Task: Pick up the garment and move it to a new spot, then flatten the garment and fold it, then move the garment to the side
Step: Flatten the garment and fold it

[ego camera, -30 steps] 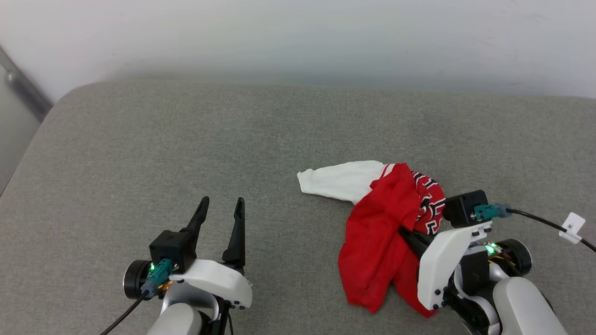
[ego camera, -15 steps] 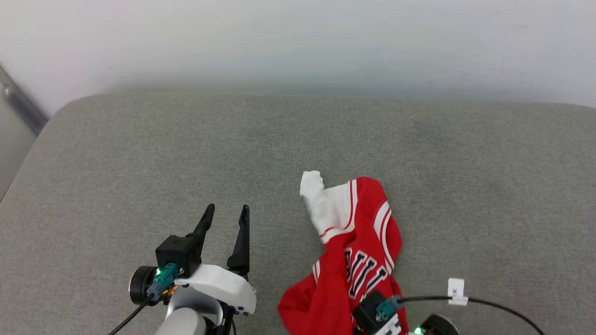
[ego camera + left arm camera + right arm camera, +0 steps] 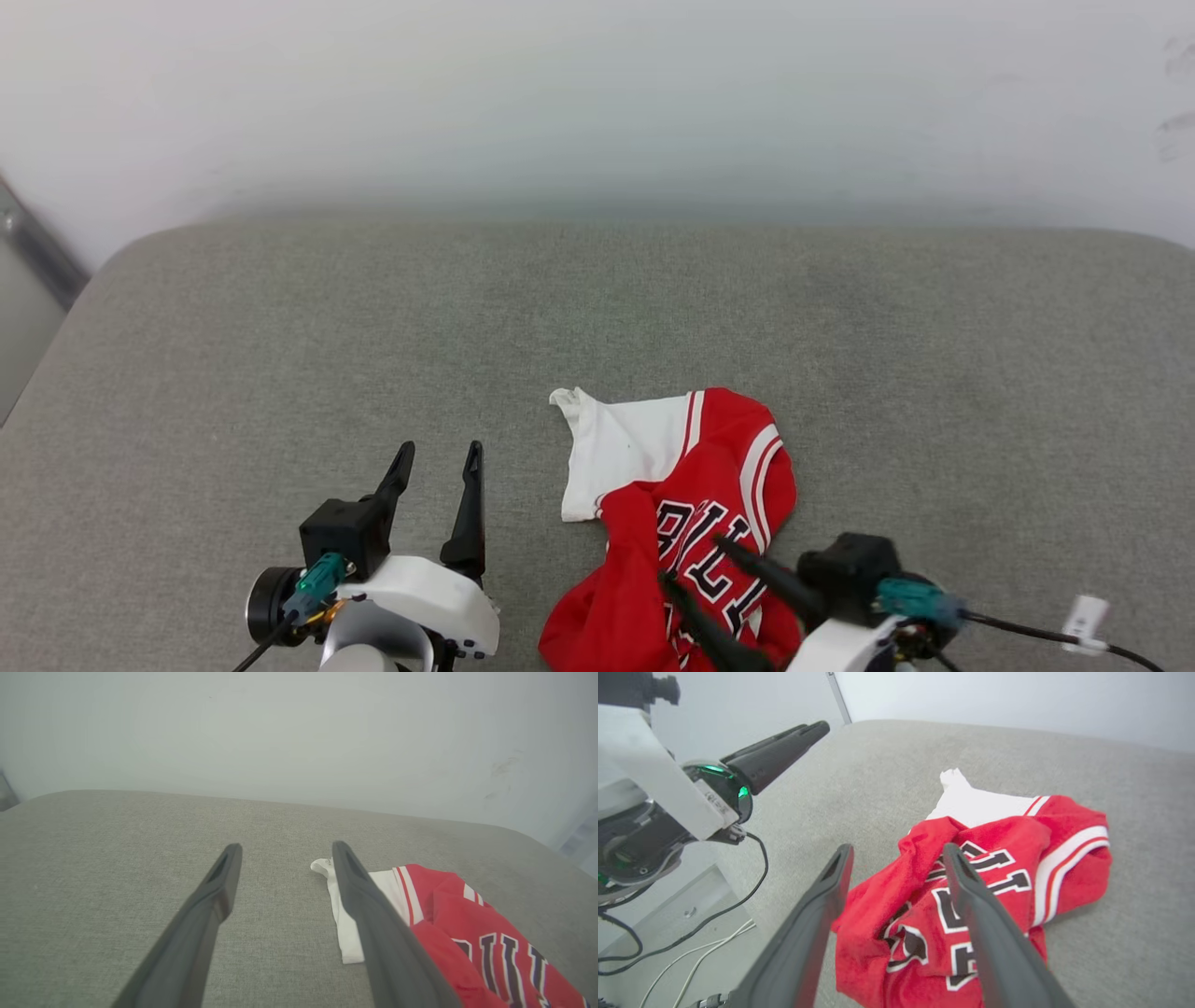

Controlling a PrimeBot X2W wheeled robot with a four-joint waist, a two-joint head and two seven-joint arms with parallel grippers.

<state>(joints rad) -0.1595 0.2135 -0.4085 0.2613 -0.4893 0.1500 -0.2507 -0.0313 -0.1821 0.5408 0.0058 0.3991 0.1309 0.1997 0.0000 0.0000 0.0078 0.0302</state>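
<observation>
Head view: garment on grey table top (white wall beyond)

Left gripper jaws apart — garment crumpled at right

The crumpled red jersey shirt is cut by the head view's bottom edge; 2 fingers of the right gripper hide some lettering.
</observation>
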